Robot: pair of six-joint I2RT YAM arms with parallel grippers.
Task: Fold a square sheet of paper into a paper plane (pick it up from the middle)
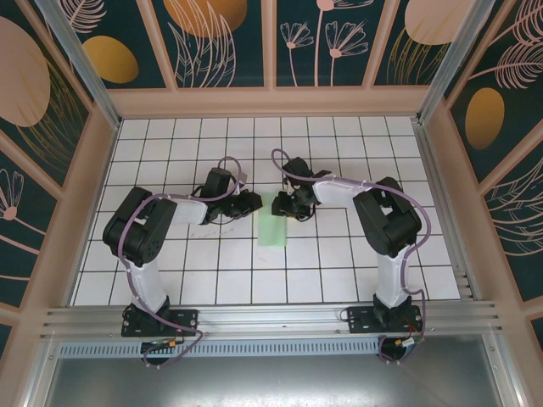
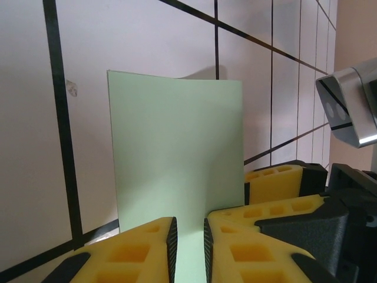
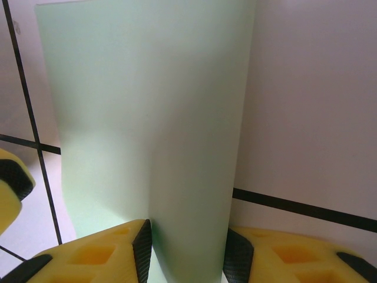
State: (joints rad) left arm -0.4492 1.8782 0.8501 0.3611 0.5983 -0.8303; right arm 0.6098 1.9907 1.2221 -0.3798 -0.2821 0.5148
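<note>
The square sheet of paper (image 1: 273,231) is pale mint green and lies folded to a narrow strip in the middle of the grid table. Both grippers meet at its far end. My right gripper (image 1: 282,206) (image 3: 187,236) is part open around the sheet (image 3: 147,118), and a rounded fold of it fills the space between the black pads. My left gripper (image 1: 254,203) (image 2: 188,227) has its jaws close together, with green sheet (image 2: 177,147) showing in the narrow gap. Whether those pads press on it I cannot tell. The right gripper's yellow fingers (image 2: 274,180) stand just right of it.
The white grid table (image 1: 339,254) has low wooden walls (image 1: 271,102) on three sides. An aluminium rail (image 1: 271,318) with both arm bases runs along the near edge. The right wrist's grey camera housing (image 2: 347,106) hangs close beside the left gripper.
</note>
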